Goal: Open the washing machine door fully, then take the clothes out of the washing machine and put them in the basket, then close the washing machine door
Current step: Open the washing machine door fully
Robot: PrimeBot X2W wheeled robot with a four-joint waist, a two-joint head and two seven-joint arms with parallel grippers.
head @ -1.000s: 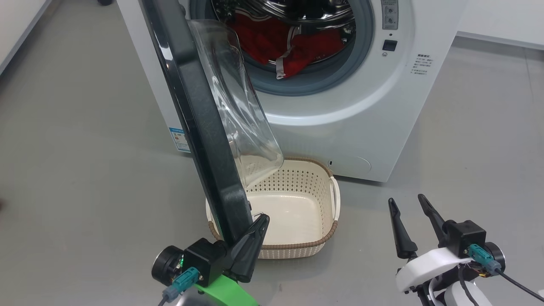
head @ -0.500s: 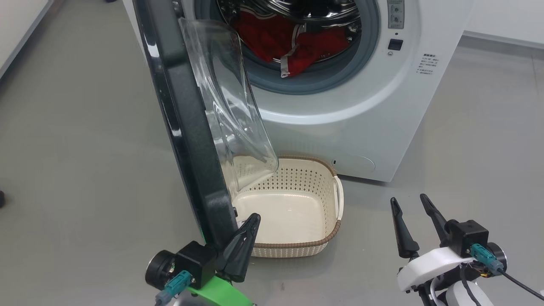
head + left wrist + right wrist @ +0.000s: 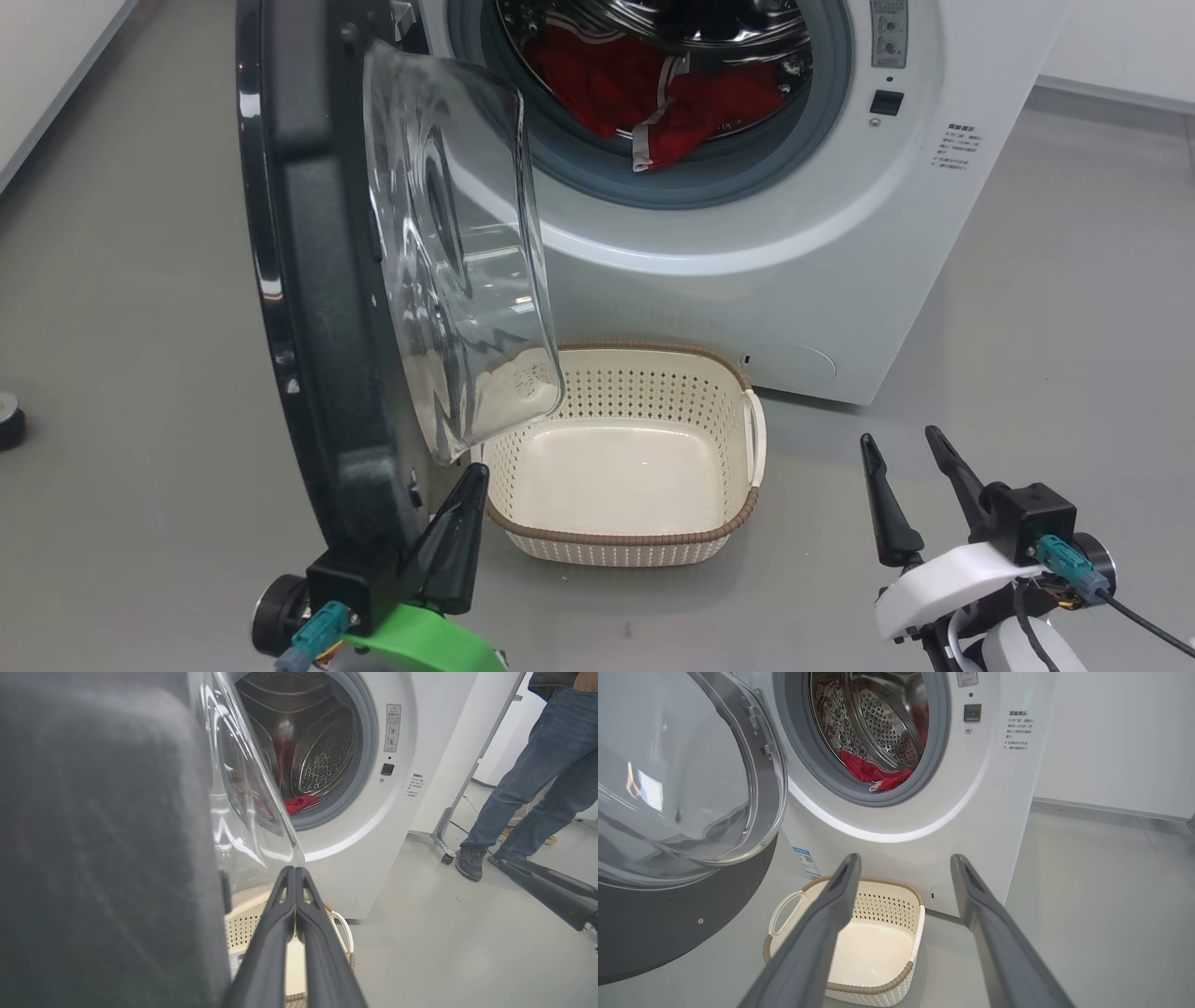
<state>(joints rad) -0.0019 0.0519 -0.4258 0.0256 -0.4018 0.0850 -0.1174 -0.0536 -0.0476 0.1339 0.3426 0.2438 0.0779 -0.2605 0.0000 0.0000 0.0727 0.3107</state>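
Note:
The washing machine [image 3: 766,280] stands with its door [image 3: 308,308] swung out to the left, black rim edge-on and glass bowl [image 3: 448,261] facing the drum. Red clothes [image 3: 691,103] with white trim lie in the drum and over the grey gasket; they also show as clothes [image 3: 873,772] and clothes [image 3: 299,803]. The cream basket [image 3: 644,392] sits on the floor below the opening, nothing in it. My left gripper [image 3: 476,469] is shut, lying along the inner side of the door's bottom edge, just under the glass. My right gripper [image 3: 897,436] hangs open at lower right, pointing toward the machine's lower front.
A person in jeans [image 3: 528,788] stands to the right of the machine, beside a metal frame leg [image 3: 448,830]. A small dark round object [image 3: 9,420] lies on the grey floor at far left. Open floor lies right of the basket.
The door has swung further open to the left, and my shut left gripper has moved left and down that view with it. The right gripper has stayed put.

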